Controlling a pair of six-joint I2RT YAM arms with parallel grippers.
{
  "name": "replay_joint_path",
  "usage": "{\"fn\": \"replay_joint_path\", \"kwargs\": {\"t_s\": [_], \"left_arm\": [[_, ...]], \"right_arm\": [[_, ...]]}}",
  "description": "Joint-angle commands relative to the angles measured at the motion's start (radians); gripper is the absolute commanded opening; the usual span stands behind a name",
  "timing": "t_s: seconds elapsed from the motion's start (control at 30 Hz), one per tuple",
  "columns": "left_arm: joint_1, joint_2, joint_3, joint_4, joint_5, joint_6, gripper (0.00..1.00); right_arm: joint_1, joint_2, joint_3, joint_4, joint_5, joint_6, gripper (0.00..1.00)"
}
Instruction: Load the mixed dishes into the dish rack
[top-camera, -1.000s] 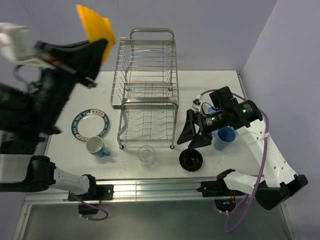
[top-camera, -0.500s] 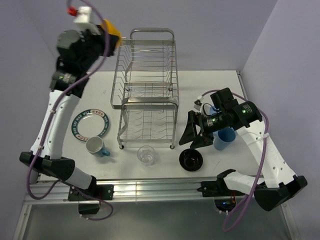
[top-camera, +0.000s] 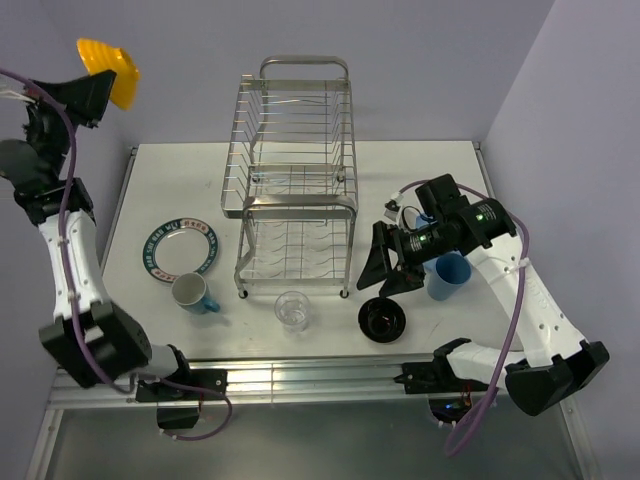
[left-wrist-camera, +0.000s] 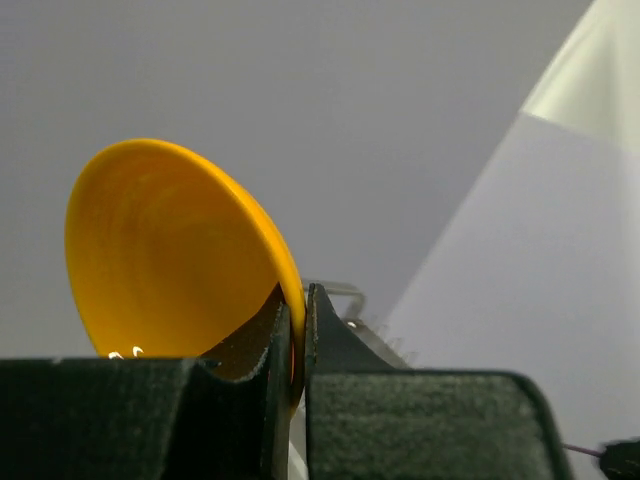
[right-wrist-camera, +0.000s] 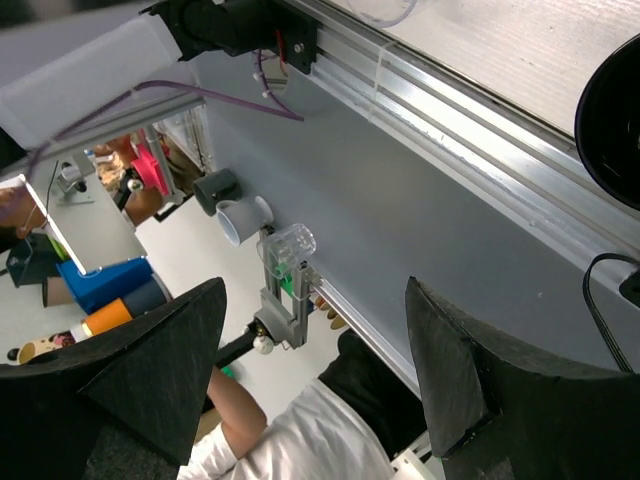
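Yellow-orange bowl (top-camera: 108, 68), clenched in your left gripper (top-camera: 85, 95), is swinging farther left of the dish rack (top-camera: 295, 180), delaying loading. Your right gripper (top-camera: 385, 265) is hovering right of it, released.

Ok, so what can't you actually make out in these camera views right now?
Blue cup: top view, its upper part hidden by the right arm.
Black bowl: right wrist view, cut off by the right edge.
Dish rack: left wrist view, mostly hidden behind the yellow bowl and left gripper.
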Motion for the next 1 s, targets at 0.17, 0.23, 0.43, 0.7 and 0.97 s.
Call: {"fn": "replay_joint_path", "kwargs": {"t_s": [0.17,0.23,0.43,0.7,0.97], "left_arm": [[0.068,0.397,-0.191,1.252,0.249,-0.987,0.00],[0.045,0.405,-0.220,1.254,0.315,-0.978,0.00],[-0.048,0.475,-0.222,1.252,0.494,-0.965,0.00],[-0.187,0.506,-0.237,1.252,0.731,-0.899,0.00],[-0.203,0.550,-0.260,1.252,0.779,-0.853,0.00]], "right_arm": [[-0.006,0.012,-0.005,-0.094,0.009,-0.023,0.79],[-0.006,0.019,-0.006,-0.094,0.012,-0.025,0.79],[-0.006,0.031,0.002,-0.094,0.020,-0.028,0.79],[-0.006,0.017,-0.023,-0.094,0.026,-0.029,0.79],[-0.006,-0.008,-0.067,-0.094,0.029,-0.022,0.79]]}}
